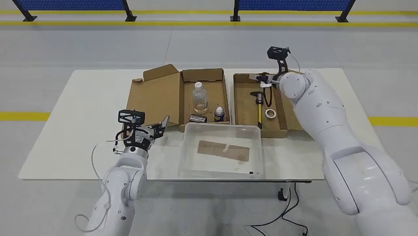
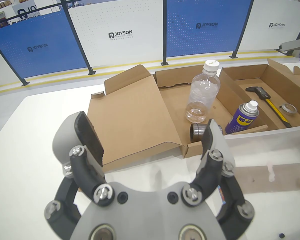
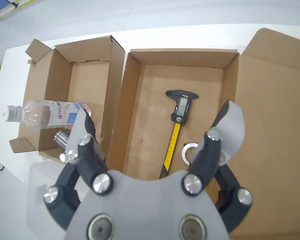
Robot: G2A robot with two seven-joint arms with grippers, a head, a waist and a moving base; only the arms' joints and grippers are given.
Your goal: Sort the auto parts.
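Note:
Two open cardboard boxes stand side by side at the back of the table. The left box (image 1: 206,76) holds an upright clear bottle (image 1: 199,96), a short metal cylinder (image 1: 198,118) and a blue spray can (image 1: 219,113). The right box (image 1: 243,115) holds a digital caliper (image 3: 180,116) and a metal ring (image 3: 188,152). My right gripper (image 3: 156,123) hangs open above the right box, over the caliper's yellow scale and the ring. My left gripper (image 2: 150,138) is open and holds nothing, high over the table in front of the left box's flap (image 2: 132,121).
A clear plastic bin (image 1: 222,125) sits at the table's front edge, before both boxes, with a flat brown cardboard piece (image 1: 223,150) inside. White tabletop lies bare to the left of my left gripper (image 1: 159,130). A blue and white fence stands behind the table.

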